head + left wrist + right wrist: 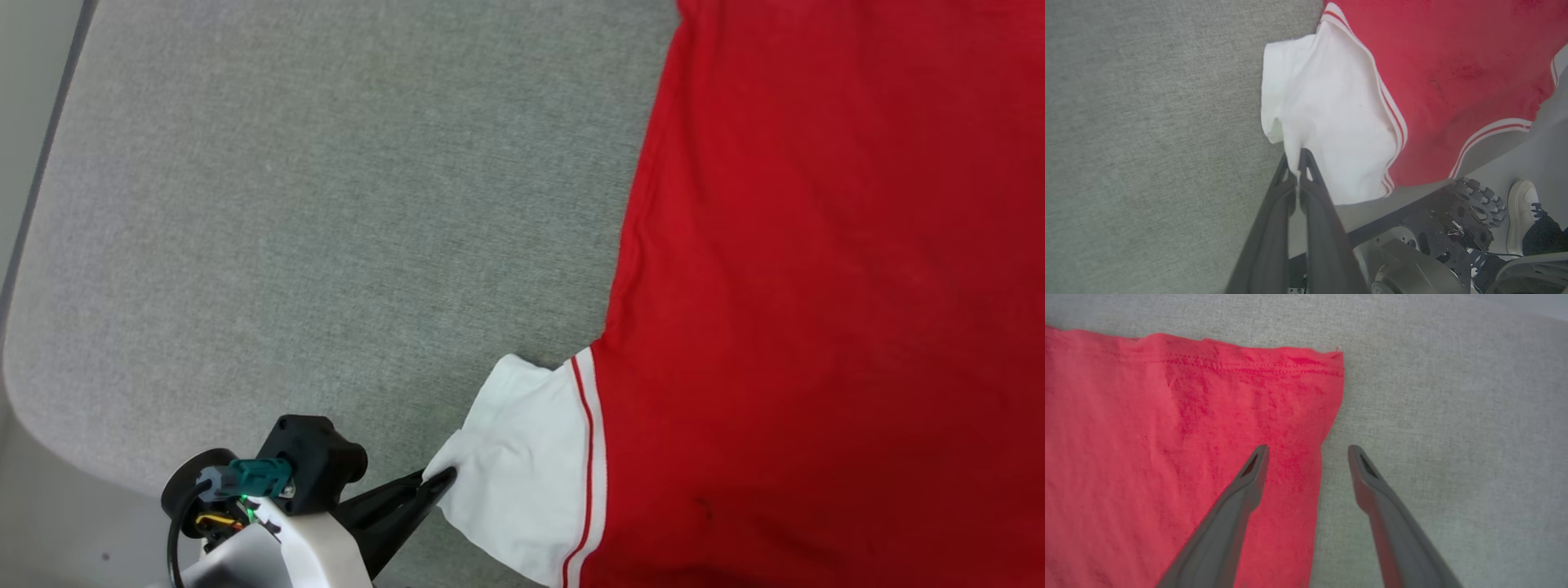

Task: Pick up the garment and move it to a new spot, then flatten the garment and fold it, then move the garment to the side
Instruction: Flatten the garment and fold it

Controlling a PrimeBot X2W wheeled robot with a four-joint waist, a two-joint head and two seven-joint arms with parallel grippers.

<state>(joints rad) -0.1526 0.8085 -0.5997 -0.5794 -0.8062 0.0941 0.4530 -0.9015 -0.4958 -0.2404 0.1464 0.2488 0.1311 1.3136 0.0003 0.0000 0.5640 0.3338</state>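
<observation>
Found the garment (pixel 816 286) spread across the grey surface (pixel 286 204), with the left gripper (pixel 1296 163) pinched shut on the white sleeve (pixel 531 457) and the right gripper (pixel 1308 451) gaping astride a red edge near the hem corner, possibly not touching; judged flattening in hand, next needing an outward sleeve pull.
</observation>
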